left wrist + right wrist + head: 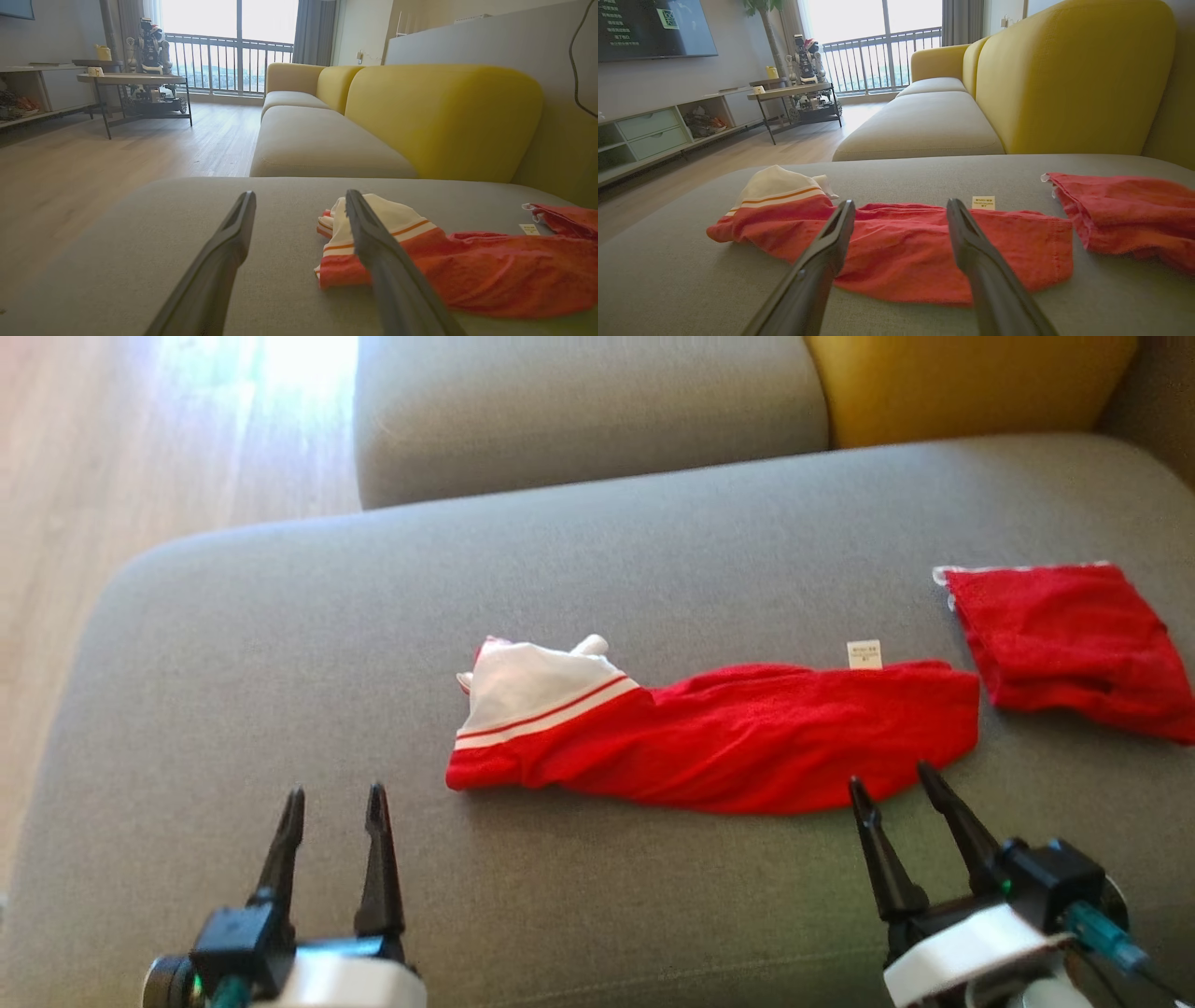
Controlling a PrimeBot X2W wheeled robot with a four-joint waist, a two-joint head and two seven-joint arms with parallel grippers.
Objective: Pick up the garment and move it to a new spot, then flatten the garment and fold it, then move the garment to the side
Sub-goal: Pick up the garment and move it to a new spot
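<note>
"Where the two grippers rise at the near edge of the head view, how do their fingers stand?"

"Both are spread wide with nothing between them. The left gripper (336, 791) hangs over bare grey sofa cushion (233, 663), well apart from any cloth. The right gripper (889, 775) sits at the near right edge of the red fabric; whether it touches cannot be told."

"And the garment?"

"The garment (747, 737), red with a white, red-striped band at its left end, lies as a long rumpled strip across the middle of that cushion, just beyond the right fingertips. A small white label (864, 654) shows at its far edge, toward the right end."

"What lies past it?"

"A second red cloth (1074, 644) lies just beside the garment's right end, with a narrow gap between them. Farther back come another grey seat cushion (588, 411) and a yellow back cushion (971, 383), with wooden floor (112, 476) off to the left."
</note>
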